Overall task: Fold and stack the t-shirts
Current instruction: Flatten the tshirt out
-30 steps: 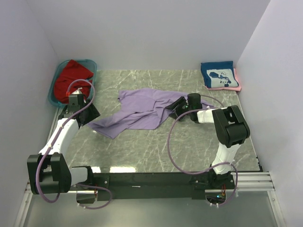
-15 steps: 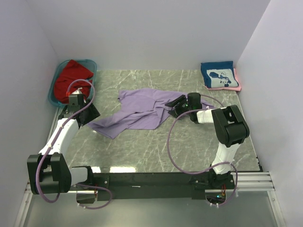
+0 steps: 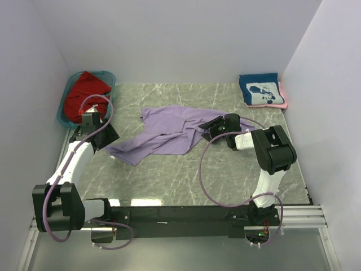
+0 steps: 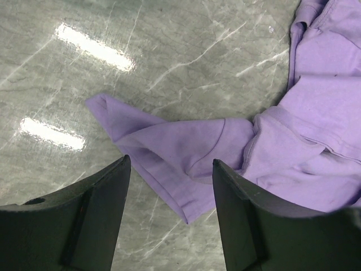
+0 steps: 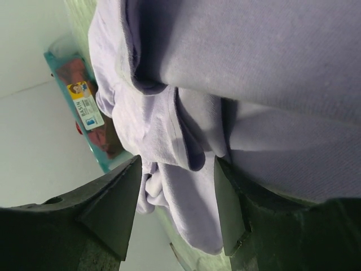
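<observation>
The lavender-purple t-shirt [image 3: 169, 132] lies crumpled in the middle of the marble table. My left gripper [image 3: 111, 140] is open just above its near-left corner; in the left wrist view [image 4: 171, 161] that corner [image 4: 180, 158] lies between the fingers. My right gripper [image 3: 210, 126] is open at the shirt's right edge, and in the right wrist view [image 5: 176, 161] folds of the cloth [image 5: 186, 141] bunch between the fingers. The red t-shirt [image 3: 84, 90] sits in the tub. The navy t-shirt [image 3: 259, 90] lies folded on the pink one [image 3: 284, 97] at the back right.
The teal plastic tub [image 3: 63, 110] stands at the back left corner, also seen in the right wrist view [image 5: 84, 107]. White walls close in the table on three sides. Purple cables loop from both arms over the table's near part.
My right gripper has shifted slightly to the right at the shirt's right edge. The left arm and the shirt have hardly moved.
</observation>
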Controlling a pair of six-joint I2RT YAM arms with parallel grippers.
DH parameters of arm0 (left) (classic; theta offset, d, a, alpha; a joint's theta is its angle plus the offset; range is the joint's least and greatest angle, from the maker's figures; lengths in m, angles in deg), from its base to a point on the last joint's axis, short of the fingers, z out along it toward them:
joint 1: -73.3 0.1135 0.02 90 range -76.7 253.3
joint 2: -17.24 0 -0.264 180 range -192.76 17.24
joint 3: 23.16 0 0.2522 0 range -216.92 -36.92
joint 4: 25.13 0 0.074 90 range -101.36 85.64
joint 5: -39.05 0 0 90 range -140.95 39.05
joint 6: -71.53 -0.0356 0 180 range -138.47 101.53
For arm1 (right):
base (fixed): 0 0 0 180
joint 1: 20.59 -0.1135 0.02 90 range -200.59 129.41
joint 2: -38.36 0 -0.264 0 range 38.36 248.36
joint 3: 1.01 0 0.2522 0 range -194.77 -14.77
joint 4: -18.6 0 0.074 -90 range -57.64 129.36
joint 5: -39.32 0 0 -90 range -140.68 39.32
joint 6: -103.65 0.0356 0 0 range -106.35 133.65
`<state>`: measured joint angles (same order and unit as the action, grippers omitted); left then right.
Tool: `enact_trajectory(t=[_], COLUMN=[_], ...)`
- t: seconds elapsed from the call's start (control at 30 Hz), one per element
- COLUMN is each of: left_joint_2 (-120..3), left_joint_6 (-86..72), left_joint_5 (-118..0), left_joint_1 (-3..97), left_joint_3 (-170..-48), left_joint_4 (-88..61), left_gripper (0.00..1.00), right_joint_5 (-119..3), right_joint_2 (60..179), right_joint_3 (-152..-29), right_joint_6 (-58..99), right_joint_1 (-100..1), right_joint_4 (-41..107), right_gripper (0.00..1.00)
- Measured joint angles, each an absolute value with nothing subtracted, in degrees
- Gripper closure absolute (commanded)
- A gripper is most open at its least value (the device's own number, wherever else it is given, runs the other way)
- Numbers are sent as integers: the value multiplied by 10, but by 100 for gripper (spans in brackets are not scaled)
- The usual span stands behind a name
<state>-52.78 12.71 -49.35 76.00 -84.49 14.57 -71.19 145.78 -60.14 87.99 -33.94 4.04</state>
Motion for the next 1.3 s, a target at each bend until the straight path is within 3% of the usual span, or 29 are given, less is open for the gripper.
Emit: enact_trajectory(t=[1.3], left_joint_2=[-531], left_joint_6=[127], left_joint_5=[-493], left_joint_1=[760], left_joint_3=[-845], left_joint_4=[146], left_gripper=[34], right_joint_5=[-694], right_joint_2=[1474], right_joint_3=[-618], right_joint_6=[884], right_joint_1=[-334], right_joint_4=[-10], right_gripper=[48])
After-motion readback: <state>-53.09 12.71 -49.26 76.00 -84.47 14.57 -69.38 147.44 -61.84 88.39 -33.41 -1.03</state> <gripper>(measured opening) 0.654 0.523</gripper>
